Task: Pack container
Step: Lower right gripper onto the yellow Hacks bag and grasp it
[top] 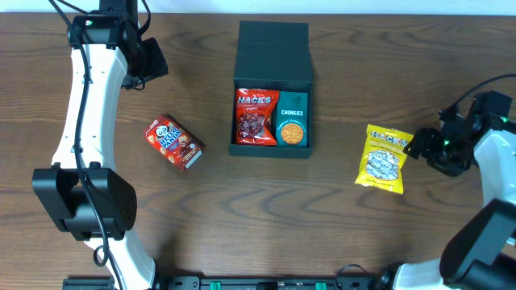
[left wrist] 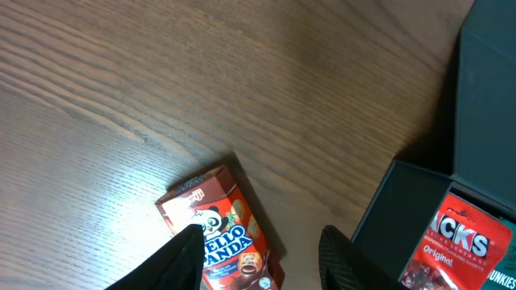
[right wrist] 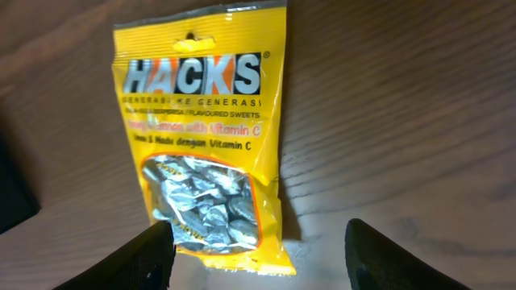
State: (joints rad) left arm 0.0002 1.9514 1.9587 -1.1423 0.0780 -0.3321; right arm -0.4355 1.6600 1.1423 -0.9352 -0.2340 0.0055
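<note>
The dark teal container (top: 272, 77) stands at the table's middle back with its flap lid open to the far side. Inside lie a red Hacks bag (top: 255, 118) and a small teal Chunkies carton (top: 292, 119). The container's corner (left wrist: 387, 211) also shows in the left wrist view. A red Hello Panda box (top: 173, 142) lies left of it. My left gripper (left wrist: 262, 262) is open above the Hello Panda box (left wrist: 222, 225). A yellow Hacks bag (top: 384, 159) lies to the right. My right gripper (right wrist: 262, 258) is open by the right edge of the yellow bag (right wrist: 201, 137).
The brown wooden table (top: 322, 225) runs under everything. The left arm's white links and black base (top: 85, 201) stand at the left front. The right arm (top: 492, 161) comes in from the right edge.
</note>
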